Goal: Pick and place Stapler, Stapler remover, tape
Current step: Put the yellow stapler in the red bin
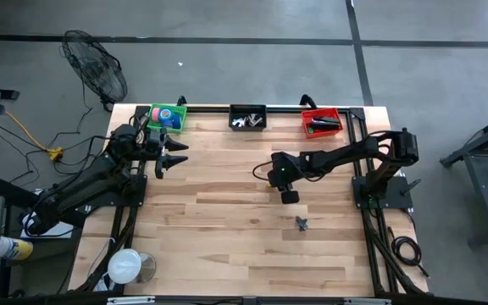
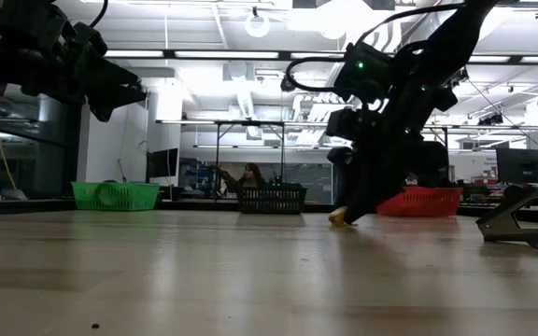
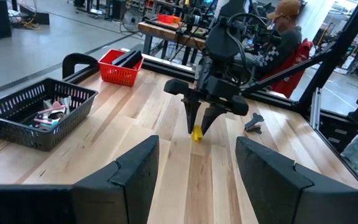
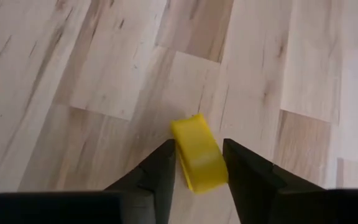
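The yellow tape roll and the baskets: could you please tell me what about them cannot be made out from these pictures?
- Yellow tape roll: the right wrist view shows it between the right gripper fingers, but not whether they touch it; in the high view the gripper hides it.
- Green basket: high view, tape rolls inside too small to count.
- Black basket: left wrist view, contents blurred and unidentifiable.
- Red basket: low view, its wall hides the contents.
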`<action>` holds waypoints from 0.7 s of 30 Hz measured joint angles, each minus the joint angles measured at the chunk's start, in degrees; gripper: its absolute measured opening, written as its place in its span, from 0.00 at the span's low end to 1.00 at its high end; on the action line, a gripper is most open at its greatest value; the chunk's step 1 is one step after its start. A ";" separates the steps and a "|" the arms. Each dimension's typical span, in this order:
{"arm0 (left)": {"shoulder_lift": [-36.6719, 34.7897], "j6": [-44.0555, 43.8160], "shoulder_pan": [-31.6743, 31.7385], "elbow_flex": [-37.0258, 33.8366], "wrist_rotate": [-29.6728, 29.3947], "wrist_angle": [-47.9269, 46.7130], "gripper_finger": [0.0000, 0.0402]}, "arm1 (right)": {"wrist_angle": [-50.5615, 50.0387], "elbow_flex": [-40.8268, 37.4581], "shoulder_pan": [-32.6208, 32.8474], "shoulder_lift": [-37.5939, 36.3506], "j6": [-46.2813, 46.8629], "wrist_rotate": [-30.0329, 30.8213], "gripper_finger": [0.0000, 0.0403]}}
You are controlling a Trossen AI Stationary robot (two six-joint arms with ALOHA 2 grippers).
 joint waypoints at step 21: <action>-0.02 0.15 0.00 0.00 0.00 -0.01 0.52 | -10.93 0.00 -4.52 -9.42 35.99 21.58 0.17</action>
